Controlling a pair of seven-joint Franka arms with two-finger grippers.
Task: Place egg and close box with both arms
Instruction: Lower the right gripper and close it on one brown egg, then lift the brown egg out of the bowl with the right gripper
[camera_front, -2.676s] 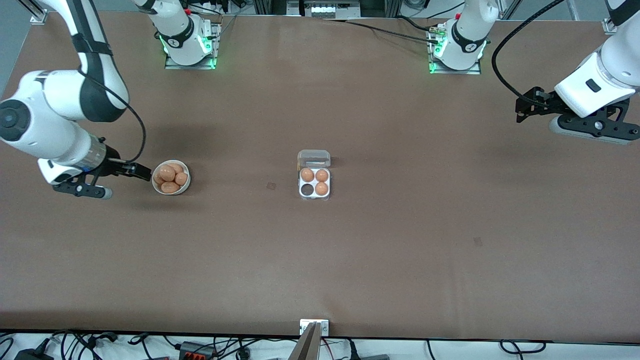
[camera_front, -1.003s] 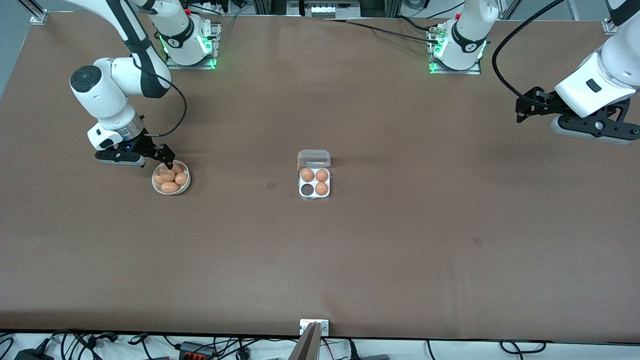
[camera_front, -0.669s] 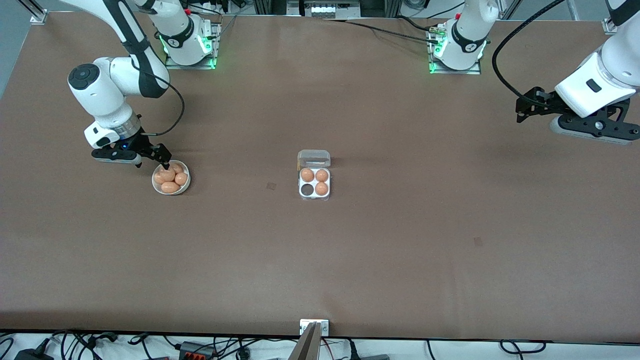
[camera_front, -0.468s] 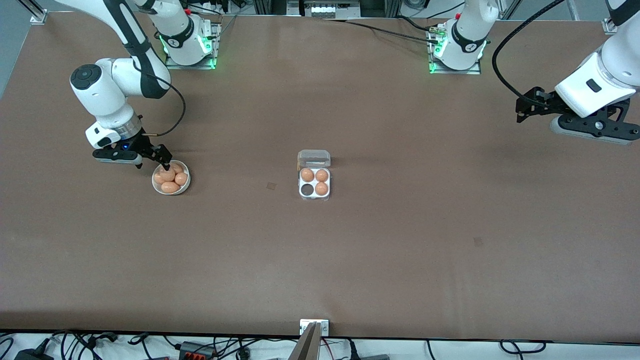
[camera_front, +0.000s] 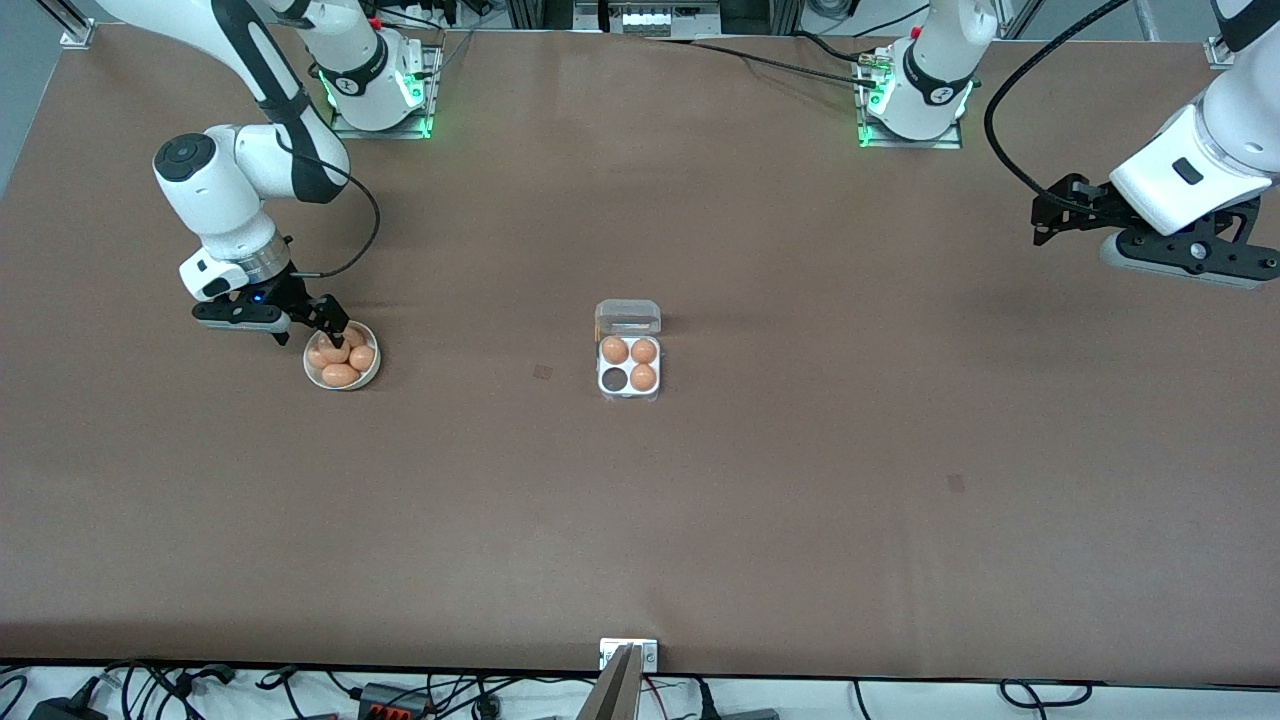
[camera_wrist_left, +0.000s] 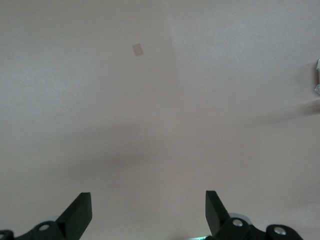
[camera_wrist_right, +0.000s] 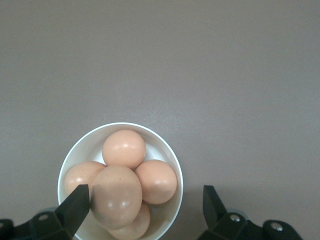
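Eggs (camera_wrist_right: 125, 185) sit heaped in the bowl (camera_front: 372, 375) under the right end effector (camera_wrist_right: 142, 207), fingers apart to straddle one, while the left end effector (camera_wrist_left: 148, 212) waits spread over bare counter (camera_front: 800, 480).

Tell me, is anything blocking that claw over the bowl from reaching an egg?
Nothing visible does. The right gripper hangs over the white bowl with its fingers spread wide, and the top egg sits uncovered between them. The table up to the box looks bare too.
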